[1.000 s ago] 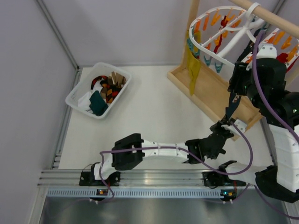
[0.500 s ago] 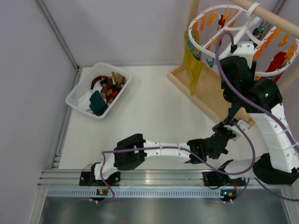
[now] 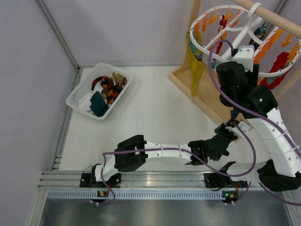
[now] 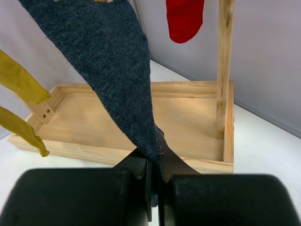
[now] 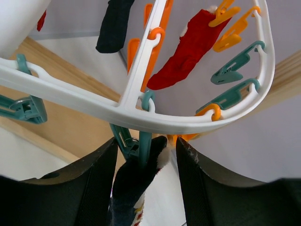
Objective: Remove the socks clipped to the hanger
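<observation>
The white oval hanger (image 3: 202, 44) hangs from the wooden stand's rod at the top right. A mustard sock (image 3: 194, 68) and a red sock (image 3: 278, 63) hang from it. A navy sock (image 4: 113, 61) stretches down from a teal clip (image 5: 143, 148) to my left gripper (image 4: 154, 157), which is shut on its lower tip. My right gripper (image 5: 146, 162) is open just under the hanger rim (image 5: 94, 107), with one finger (image 5: 91, 188) on each side of that clip and the sock's patterned cuff (image 5: 134, 193). The red sock (image 5: 188, 47) hangs beyond.
The wooden stand's base tray (image 4: 188, 117) and its post (image 4: 225, 66) lie right behind the left gripper. A white basket (image 3: 75, 101) of mixed items sits at the left on the table. Grey walls close the back and the left side.
My right gripper has turned but barely moved from its place by the hanger's near rim, and the hanger has hardly moved. The left arm has stayed in place, still holding the navy sock.
</observation>
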You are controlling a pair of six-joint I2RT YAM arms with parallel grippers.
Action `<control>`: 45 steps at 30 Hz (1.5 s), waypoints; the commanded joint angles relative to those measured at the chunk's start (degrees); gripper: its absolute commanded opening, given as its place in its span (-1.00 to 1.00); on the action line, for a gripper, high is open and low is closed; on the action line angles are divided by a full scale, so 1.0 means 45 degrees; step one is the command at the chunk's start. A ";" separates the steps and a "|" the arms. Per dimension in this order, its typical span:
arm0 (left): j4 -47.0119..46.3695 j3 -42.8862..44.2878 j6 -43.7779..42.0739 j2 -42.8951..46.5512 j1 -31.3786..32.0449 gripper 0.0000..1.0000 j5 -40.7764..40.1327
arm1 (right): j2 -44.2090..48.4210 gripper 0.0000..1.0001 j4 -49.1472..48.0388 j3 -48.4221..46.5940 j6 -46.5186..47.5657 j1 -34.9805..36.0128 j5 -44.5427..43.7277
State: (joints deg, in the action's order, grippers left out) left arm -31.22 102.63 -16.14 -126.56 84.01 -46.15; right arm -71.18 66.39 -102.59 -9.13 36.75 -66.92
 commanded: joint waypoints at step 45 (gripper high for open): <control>0.3986 -0.5986 0.5536 0.6169 -0.2004 -1.00 -0.0056 | 0.1870 0.37 -0.3993 0.2152 0.1111 0.0036 0.1703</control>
State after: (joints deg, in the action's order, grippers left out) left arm -18.09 78.39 1.72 -105.95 78.87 -44.47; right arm -65.32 49.06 -93.01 -1.50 36.73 -63.37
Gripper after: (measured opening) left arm 0.019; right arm 0.595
